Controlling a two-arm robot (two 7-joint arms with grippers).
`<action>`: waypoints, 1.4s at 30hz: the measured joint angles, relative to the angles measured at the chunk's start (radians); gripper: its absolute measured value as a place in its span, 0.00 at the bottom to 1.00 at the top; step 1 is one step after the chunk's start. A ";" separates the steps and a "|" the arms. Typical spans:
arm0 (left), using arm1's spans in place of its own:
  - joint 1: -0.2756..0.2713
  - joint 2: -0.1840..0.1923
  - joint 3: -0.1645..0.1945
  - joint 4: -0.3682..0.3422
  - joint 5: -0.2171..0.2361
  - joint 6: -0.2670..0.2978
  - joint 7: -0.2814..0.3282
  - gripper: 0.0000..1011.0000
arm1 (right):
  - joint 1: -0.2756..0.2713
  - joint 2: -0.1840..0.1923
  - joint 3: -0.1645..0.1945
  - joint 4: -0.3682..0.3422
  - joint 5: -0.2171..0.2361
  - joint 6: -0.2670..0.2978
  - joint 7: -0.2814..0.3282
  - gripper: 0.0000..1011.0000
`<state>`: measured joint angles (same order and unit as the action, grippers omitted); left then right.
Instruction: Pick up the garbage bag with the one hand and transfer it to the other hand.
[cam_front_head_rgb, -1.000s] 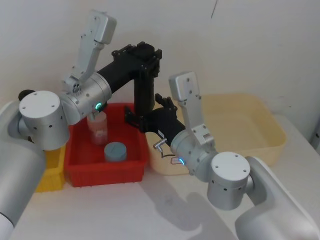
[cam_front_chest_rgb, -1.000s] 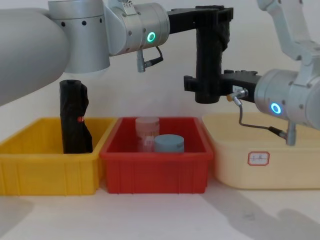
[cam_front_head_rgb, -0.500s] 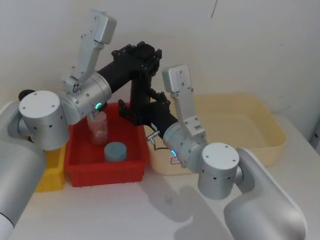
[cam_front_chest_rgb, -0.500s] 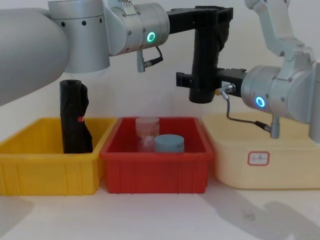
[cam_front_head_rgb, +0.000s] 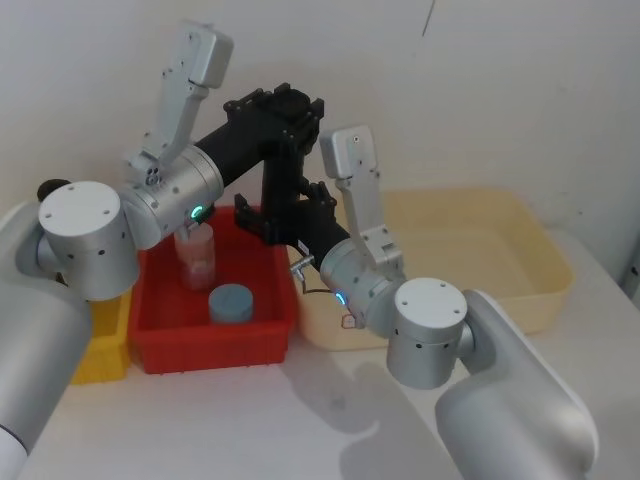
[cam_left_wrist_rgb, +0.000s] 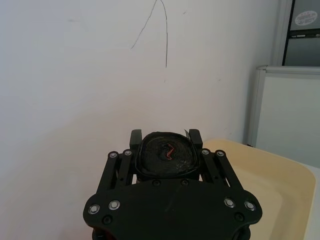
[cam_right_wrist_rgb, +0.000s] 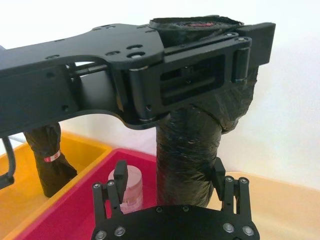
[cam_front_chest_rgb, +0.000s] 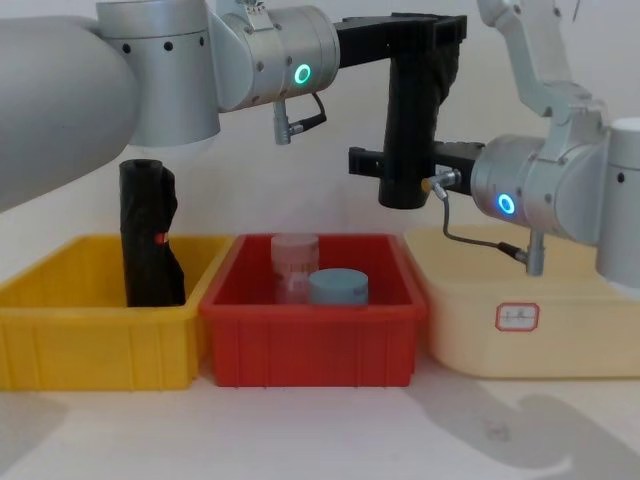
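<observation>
"Garbage bag (cam_front_chest_rgb: 408, 120) hangs upright in the air above the red bin (cam_front_chest_rgb: 310, 345), its top pinched tight in the left gripper (cam_front_chest_rgb: 427, 40)."

"And the right gripper (cam_right_wrist_rgb: 169, 175)?"

"Down at the roll's lower end, fingers (cam_right_wrist_rgb: 120, 175) spread, one on each side. That one sits apart from the film. The other looks just beside it, though I can't say whether it touches."

"So what could go wrong?"

"If the left lets go before the right has closed, I'd expect the garbage bag to drop straight towards 6 o'clock, onto the red bin's right edge. The fingers also look off-centre, so closing may shove the roll sideways against the upper grip. And smooth film could slide through a weak squeeze."

"The other black roll?"

"The lumpy roll (cam_front_chest_rgb: 148, 235) stands in the yellow bin (cam_front_chest_rgb: 60, 340), at 9 o'clock from the red one and well apart. The cream tub (cam_front_chest_rgb: 600, 340) is at 3 o'clock."
</observation>
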<state>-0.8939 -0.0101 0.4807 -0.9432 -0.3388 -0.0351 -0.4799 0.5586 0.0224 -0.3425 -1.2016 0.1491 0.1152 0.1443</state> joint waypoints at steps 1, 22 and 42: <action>0.000 0.000 0.000 0.000 0.000 0.000 0.000 0.53 | 0.001 -0.001 0.001 0.002 0.000 0.000 0.000 1.00; 0.000 0.000 0.000 0.000 0.000 0.000 0.000 0.53 | 0.039 -0.026 0.029 0.080 -0.007 -0.024 -0.009 0.99; 0.000 0.000 0.000 0.000 0.000 0.000 0.000 0.53 | 0.052 -0.032 0.038 0.106 -0.014 -0.034 -0.017 0.52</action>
<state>-0.8939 -0.0101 0.4807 -0.9433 -0.3389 -0.0351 -0.4798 0.6101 -0.0097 -0.3042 -1.0955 0.1352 0.0809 0.1276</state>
